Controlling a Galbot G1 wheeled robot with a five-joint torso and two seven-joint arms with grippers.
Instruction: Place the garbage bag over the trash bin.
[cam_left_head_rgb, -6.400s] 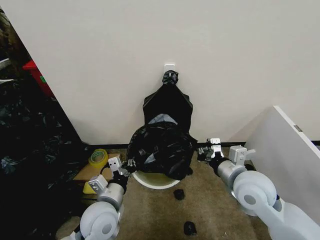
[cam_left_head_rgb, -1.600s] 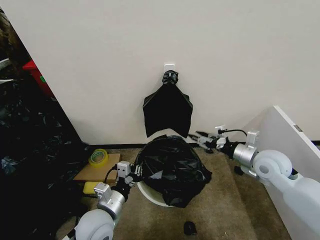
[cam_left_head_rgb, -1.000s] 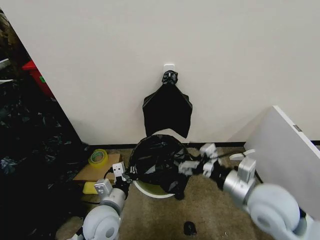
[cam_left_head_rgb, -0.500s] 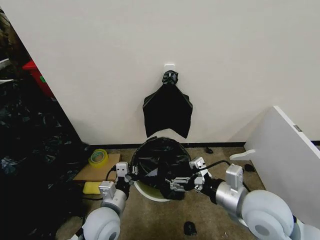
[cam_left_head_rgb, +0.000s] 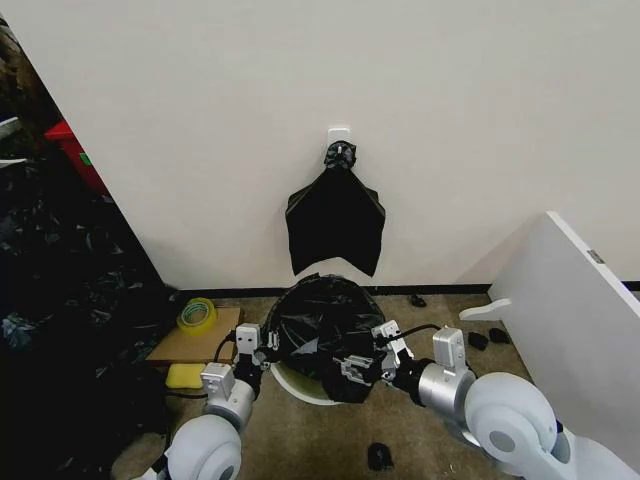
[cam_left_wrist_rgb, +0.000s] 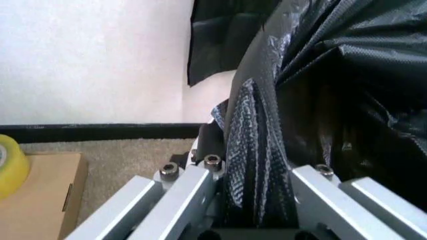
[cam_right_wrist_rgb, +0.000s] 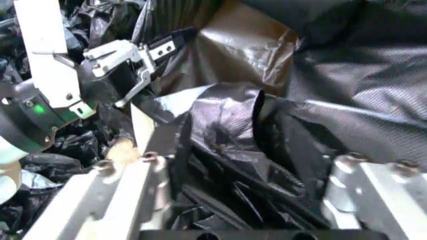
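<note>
1. the garbage bag (cam_left_head_rgb: 322, 325) is draped over the trash bin (cam_left_head_rgb: 296, 385), which stands on the carpeted floor against the wall; in the head view just a crescent of the bin's cream rim and wall shows under the black plastic on the near left side.
2. the left claw (cam_left_head_rgb: 268, 345) is at the bag's left edge. the left wrist view gives what the head view cannot: a fold of the bag (cam_left_wrist_rgb: 257, 150) runs down between the two metal fingers (cam_left_wrist_rgb: 177, 192), so this claw is clenched on the plastic.
3. the right claw (cam_left_head_rgb: 365, 355) is at the near right side of the bin. the right wrist view shows crumpled plastic (cam_right_wrist_rgb: 227, 125) bunched between its fingers (cam_right_wrist_rgb: 127, 195), but whether they pinch it i cannot tell.
4. the right wrist view also catches the left claw (cam_right_wrist_rgb: 143, 60) farther off across the bag.
5. on the wall above, a flat black bundle (cam_left_head_rgb: 335, 225) hangs from a white hook (cam_left_head_rgb: 340, 133).
6. a yellow tape roll (cam_left_head_rgb: 197, 314) lies on cardboard left of the bin; the left wrist view shows its edge (cam_left_wrist_rgb: 10, 165) too.
</note>
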